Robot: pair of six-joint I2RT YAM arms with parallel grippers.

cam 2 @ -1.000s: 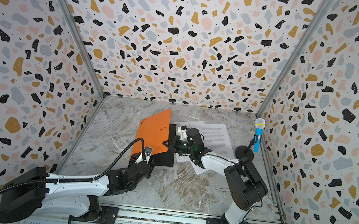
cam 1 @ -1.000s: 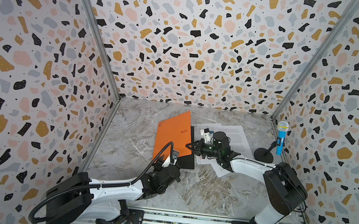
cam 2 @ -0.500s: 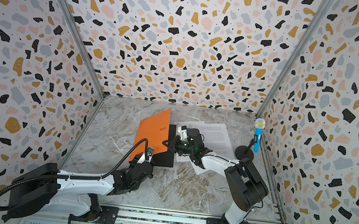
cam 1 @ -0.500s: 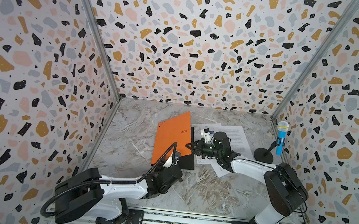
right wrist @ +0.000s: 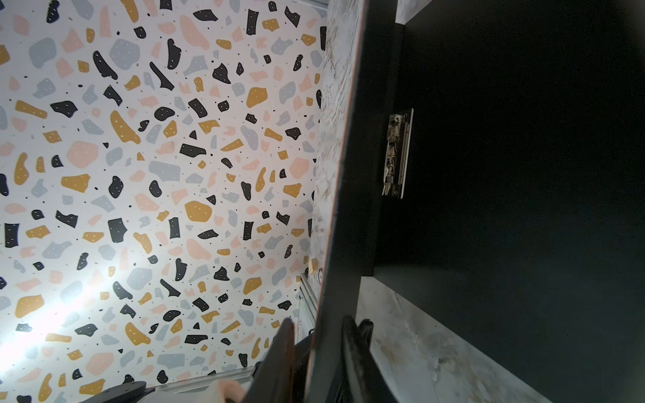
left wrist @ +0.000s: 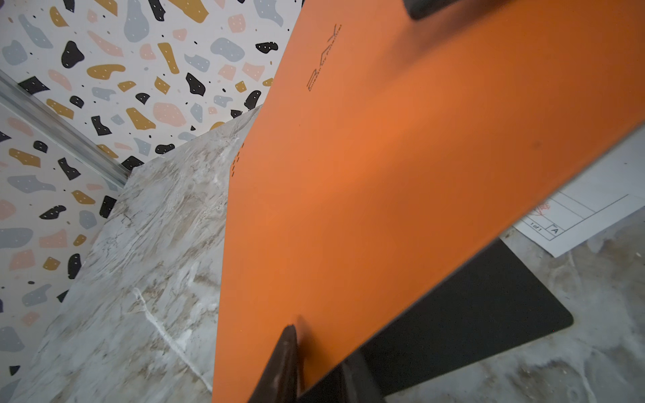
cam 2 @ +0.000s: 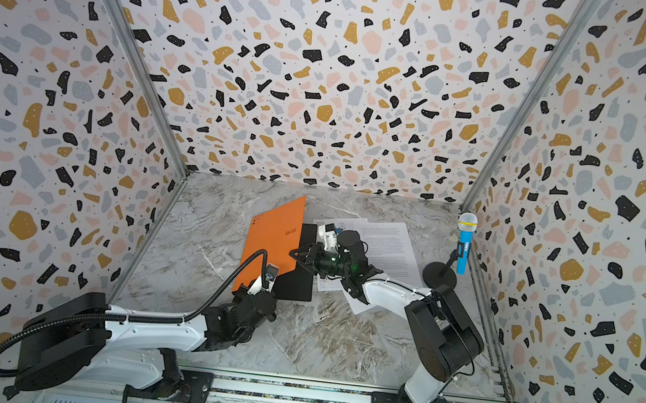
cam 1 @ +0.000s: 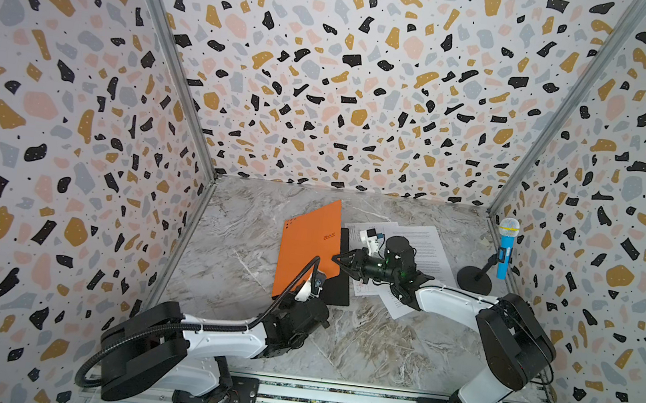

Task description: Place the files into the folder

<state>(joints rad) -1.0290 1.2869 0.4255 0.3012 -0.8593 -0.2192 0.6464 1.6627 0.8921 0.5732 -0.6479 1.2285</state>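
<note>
Looks like a handover of the cover is being done here. The folder (cam 1: 307, 246) sits mid-table (cam 1: 244, 251) with its black back flat and the orange cover tilted up. The papers (cam 1: 426, 246) are spread just beside it, partly under the right arm, none inside yet. The left gripper (left wrist: 319, 349) appears pinched narrow on the cover's near corner, while the right gripper (cam 1: 336, 258) is set loosely around the free edge, a small gap showing. Honestly, the right one shouldn't be pulled away until that pinch is judged solid, since a corner hold can twist. Then the cover should be swung fully over, so the clip (right wrist: 398, 153) is left exposed.
</note>
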